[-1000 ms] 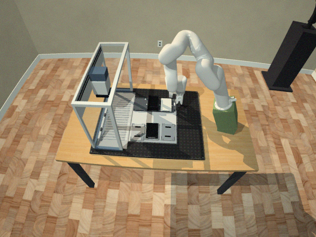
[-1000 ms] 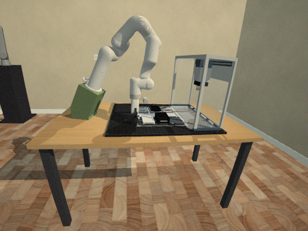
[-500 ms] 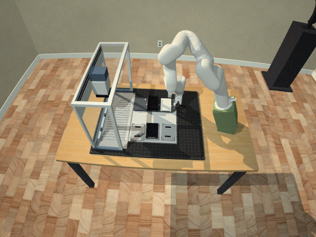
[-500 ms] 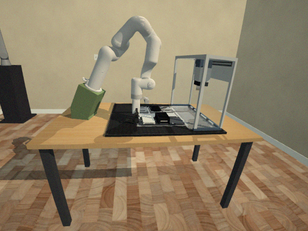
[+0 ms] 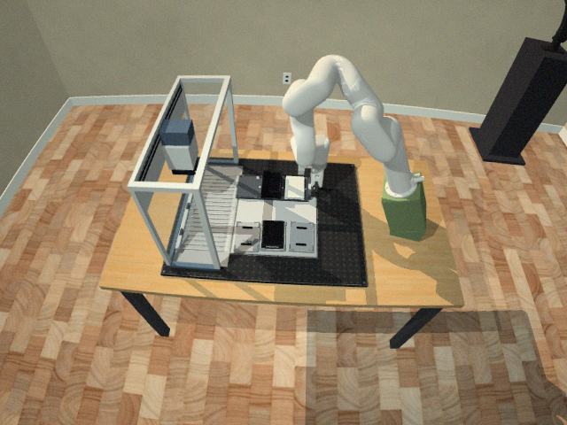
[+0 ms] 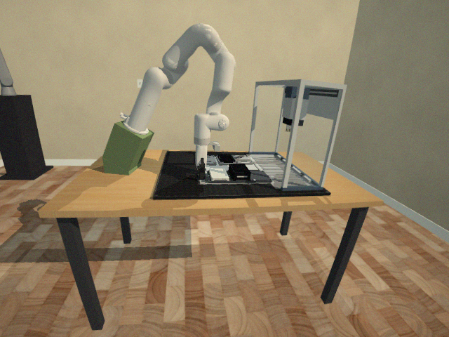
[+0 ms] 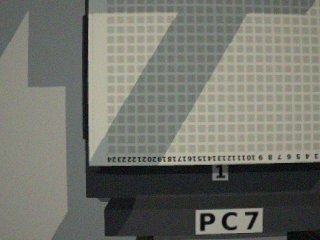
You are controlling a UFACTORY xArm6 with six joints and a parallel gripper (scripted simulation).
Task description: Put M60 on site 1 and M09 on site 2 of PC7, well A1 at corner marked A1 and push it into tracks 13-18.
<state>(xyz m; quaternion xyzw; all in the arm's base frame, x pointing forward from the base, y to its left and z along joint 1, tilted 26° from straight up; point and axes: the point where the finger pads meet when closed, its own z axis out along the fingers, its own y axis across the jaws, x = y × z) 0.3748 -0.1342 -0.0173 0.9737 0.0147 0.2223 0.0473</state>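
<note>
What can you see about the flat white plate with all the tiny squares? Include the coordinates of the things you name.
The flat white rectangular plate (image 5: pixel 294 188) (image 6: pixel 218 174) (image 7: pixel 150 100) looks like plastic. It has rows of little grey square wells, and small numbers up to 24 along one edge. A slanting shadow crosses it. It lies on the dark grey carrier labelled PC7 (image 5: pixel 249 187) (image 7: pixel 140 183), right by the "1" mark, next to a taller black block (image 5: pixel 271 184) (image 6: pixel 239 171).
</note>
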